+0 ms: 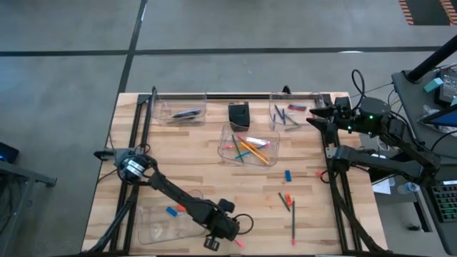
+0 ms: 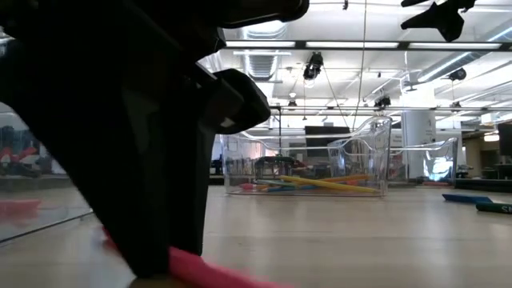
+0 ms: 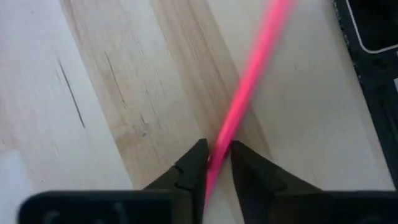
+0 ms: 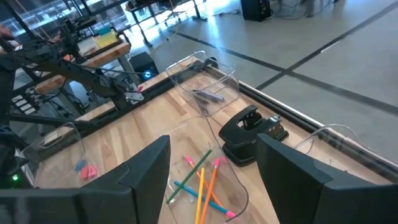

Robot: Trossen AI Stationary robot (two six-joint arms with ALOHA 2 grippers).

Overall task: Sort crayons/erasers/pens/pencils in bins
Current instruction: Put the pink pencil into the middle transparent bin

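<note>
Left hand [image 3: 217, 163] narrow, pinching pink pencil [image 3: 249, 93] at table's near edge. Right hand [image 4: 211, 180] wide, empty, waiting. Bins [image 1: 248, 145] partly filled; several sticks [image 1: 288, 203] and a blue eraser [image 1: 288, 175] remain loose.

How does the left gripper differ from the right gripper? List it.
Left gripper sits low at the table's front edge, fingers pinching a pink pencil; right gripper hangs high by the far bins, fingers wide apart, empty. Both are dark two-finger grippers.

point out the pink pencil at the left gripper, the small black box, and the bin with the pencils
pink pencil [image 3: 249, 87], left wrist view, mid-shaft.
small black box [image 1: 238, 114], high view, its top.
bin with the pencils [image 1: 227, 133], high view, its left rim.
</note>
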